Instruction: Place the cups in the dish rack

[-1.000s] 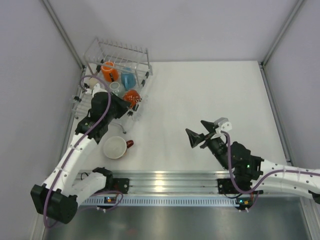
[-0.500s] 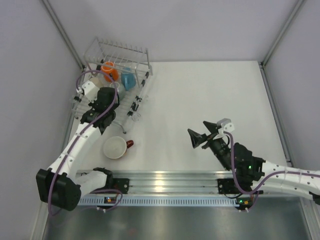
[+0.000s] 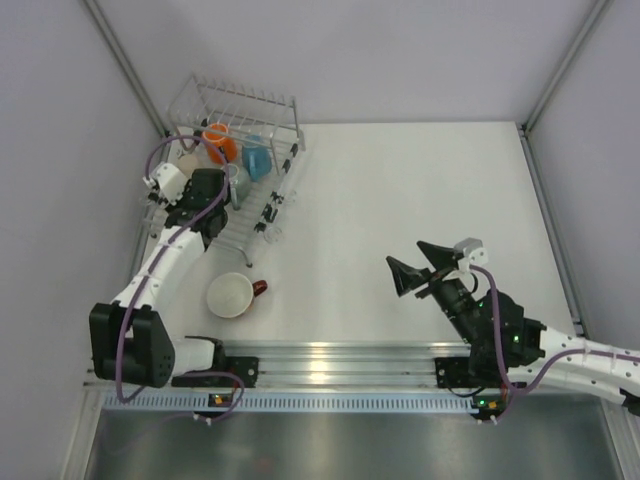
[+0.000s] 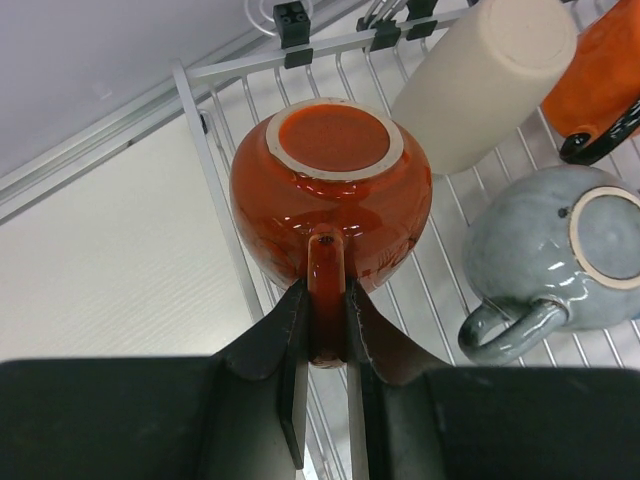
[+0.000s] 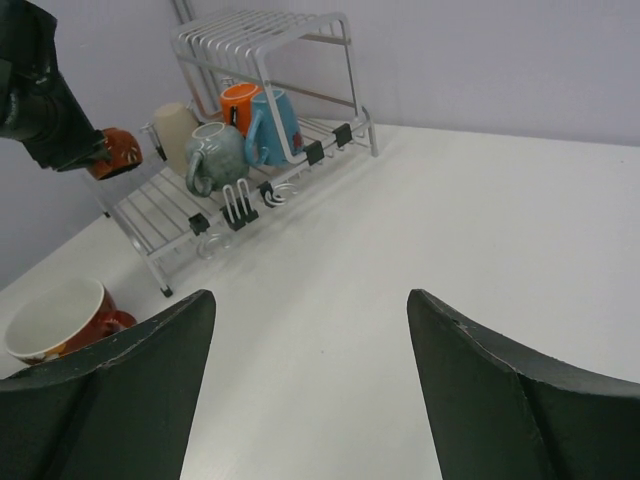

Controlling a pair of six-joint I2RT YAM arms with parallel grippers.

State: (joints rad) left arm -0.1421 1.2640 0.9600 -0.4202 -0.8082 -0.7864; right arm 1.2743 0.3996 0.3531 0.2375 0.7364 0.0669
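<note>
Red mug [image 4: 330, 200] hangs inverted over the dish rack [image 5: 265, 28] holding four cups [image 5: 215, 152]; white cup [image 3: 230, 295] stands upright nearby.

White tabletop [image 3: 400, 200], evenly lit, boxed in by pale grey walls [image 3: 400, 50] with slim metal corner posts [image 3: 125, 65]; aluminium rail [image 3: 340, 360] along near edge, perhaps brushed steel sheet [image 3: 350, 445] below.

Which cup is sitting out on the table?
The wide white cup with a red handle, upright, mouth up; the others are all at the dish rack.
</note>
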